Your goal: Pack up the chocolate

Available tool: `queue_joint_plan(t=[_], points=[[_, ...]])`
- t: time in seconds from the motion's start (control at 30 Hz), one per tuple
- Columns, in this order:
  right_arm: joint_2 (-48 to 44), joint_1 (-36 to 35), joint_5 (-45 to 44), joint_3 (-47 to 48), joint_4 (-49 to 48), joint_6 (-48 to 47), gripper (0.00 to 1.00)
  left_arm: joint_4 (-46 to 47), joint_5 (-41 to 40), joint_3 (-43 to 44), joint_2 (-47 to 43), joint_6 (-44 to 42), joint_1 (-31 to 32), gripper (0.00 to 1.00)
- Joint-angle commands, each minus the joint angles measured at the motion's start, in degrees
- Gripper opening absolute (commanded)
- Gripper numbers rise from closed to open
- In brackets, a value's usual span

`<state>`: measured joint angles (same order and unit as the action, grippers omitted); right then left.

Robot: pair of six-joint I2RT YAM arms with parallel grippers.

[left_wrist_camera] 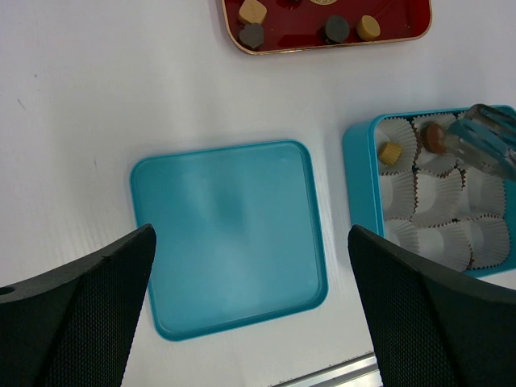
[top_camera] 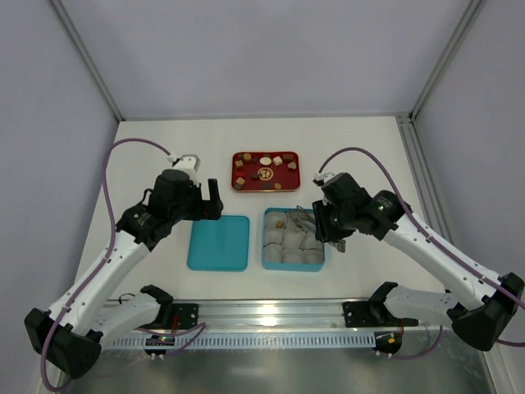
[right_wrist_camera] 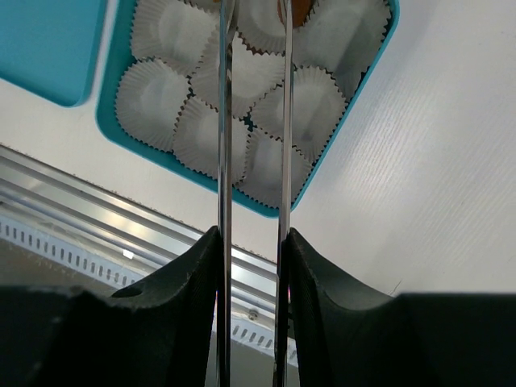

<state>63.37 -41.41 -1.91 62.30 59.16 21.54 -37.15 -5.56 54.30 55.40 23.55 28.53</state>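
- White table top: matt, with fine parallel ribbing.
- Red rectangular tray, far centre: glossy, lacquer-like finish with a shiny gold rim.
- Teal square lid, near left: smooth plastic with a satin sheen.
- Teal square box, near right: smooth plastic, like the lid.
- White crinkled cups in the box: thin pleated paper, matt.
- Tan and brown chocolate pieces: smooth, dull faces.
- Left gripper: matt black fingers; pads have a fine mesh texture.
- Right gripper: matt black fingers, holding thin, clear, glassy tongs with bright edges.
- Silver rail, near edge: brushed metal, reflective.
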Motion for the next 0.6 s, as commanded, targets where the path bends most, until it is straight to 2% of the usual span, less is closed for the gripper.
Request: queue_joint_plan(t=[0.0,0.17,0.43,0.57], points=[[-1.6,-0.3,0.9,6.8,0.4,-0.4,0.39,0.3,-0.4,2.1,-0.1,-0.5,0.1,1.0],[2.4,-0.3,-1.4,13.3,-0.5,-2.7,0.39,0.4,-0.2,2.3,0.1,-0.5,0.1,1.0],[20.7,2.6,0.3,25.2,-8.3,-8.2,0.39,0.3,-0.2,2.1,-0.4,-0.5,0.1,1.0],[29.9,3.3,0.3,32.0,-9.1,-10.6,0.4,0.3,-0.2,2.2,-0.6,-0.5,0.1,1.0]])
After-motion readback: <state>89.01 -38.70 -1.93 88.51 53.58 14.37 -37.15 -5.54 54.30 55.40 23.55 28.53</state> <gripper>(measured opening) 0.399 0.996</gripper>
